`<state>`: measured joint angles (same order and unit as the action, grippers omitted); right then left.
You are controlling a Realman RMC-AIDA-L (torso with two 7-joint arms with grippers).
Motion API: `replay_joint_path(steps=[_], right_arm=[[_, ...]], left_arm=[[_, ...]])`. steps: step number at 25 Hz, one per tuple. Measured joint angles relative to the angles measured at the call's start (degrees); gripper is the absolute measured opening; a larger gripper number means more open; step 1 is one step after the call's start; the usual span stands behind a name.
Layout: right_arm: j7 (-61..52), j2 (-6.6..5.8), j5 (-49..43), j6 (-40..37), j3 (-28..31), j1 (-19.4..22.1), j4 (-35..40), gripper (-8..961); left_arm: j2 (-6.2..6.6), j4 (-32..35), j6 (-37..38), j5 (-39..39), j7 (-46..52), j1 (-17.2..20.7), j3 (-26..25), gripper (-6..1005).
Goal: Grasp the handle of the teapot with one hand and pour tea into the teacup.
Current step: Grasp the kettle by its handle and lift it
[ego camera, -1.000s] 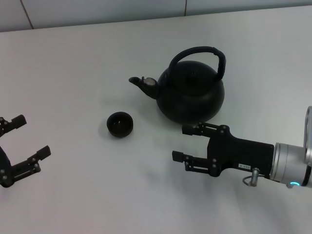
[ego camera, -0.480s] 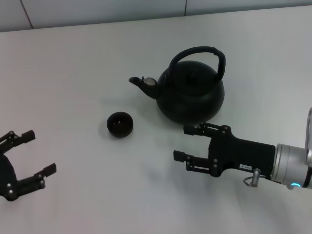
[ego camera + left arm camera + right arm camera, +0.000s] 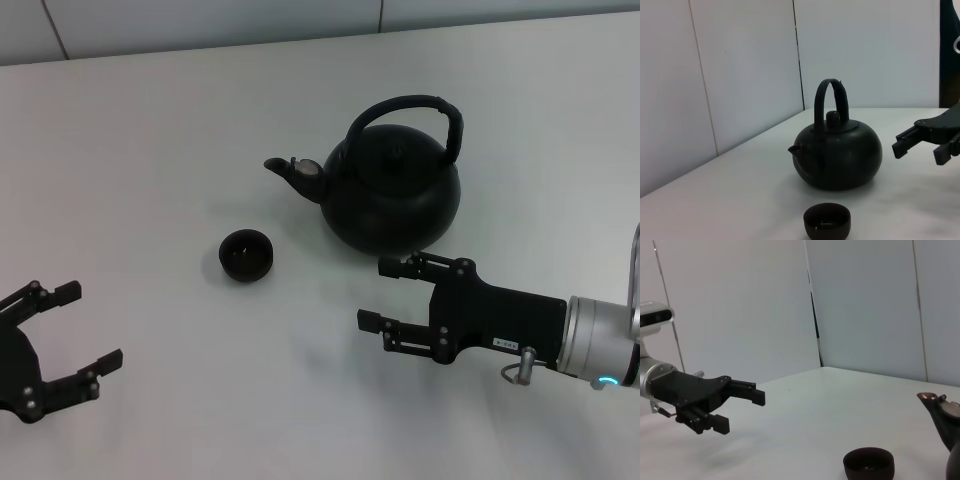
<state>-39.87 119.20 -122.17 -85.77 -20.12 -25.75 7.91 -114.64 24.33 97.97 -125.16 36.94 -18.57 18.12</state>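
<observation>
The round black teapot [image 3: 392, 192] stands upright on the white table, its spout toward the left, its arched handle [image 3: 410, 108] over the lid. The left wrist view shows the teapot [image 3: 837, 157] and handle [image 3: 830, 95] too. The small black teacup [image 3: 245, 255] sits left of and nearer than the pot, also seen as the teacup [image 3: 827, 221] and teacup [image 3: 868, 464]. My right gripper [image 3: 386, 294] is open, just in front of the teapot's base, not touching it. My left gripper [image 3: 85, 326] is open at the lower left, well away from the teacup.
The white table [image 3: 160, 150] meets a pale wall at the back. In the right wrist view only the teapot's spout [image 3: 940, 412] shows at the edge, and the left gripper [image 3: 740, 407] shows far off.
My left gripper has moved toward the near edge and a little to the right. The right gripper has barely shifted. Teapot and teacup have not moved.
</observation>
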Motion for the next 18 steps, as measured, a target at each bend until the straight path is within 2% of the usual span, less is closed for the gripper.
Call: replay_joint_path(steps=[11,14,18], right_arm=[[0.7,0.06,0.0,-0.2,0.8,0.0,-0.4,721],[4.9,0.11,0.0,-0.4,3.9,0.6,-2.4,721],[14.9,0.22,0.0,-1.5,12.5,3.2,-7.6,721]], left_arm=[[-0.34,0.0,-0.7,0.0,0.0,-0.3,0.1,863],[-0.34,0.0,-1.2,0.0,0.2,-0.4,0.2,863],[-0.32,-0.2,-1.8,0.0,0.5,-0.2,0.2,863]])
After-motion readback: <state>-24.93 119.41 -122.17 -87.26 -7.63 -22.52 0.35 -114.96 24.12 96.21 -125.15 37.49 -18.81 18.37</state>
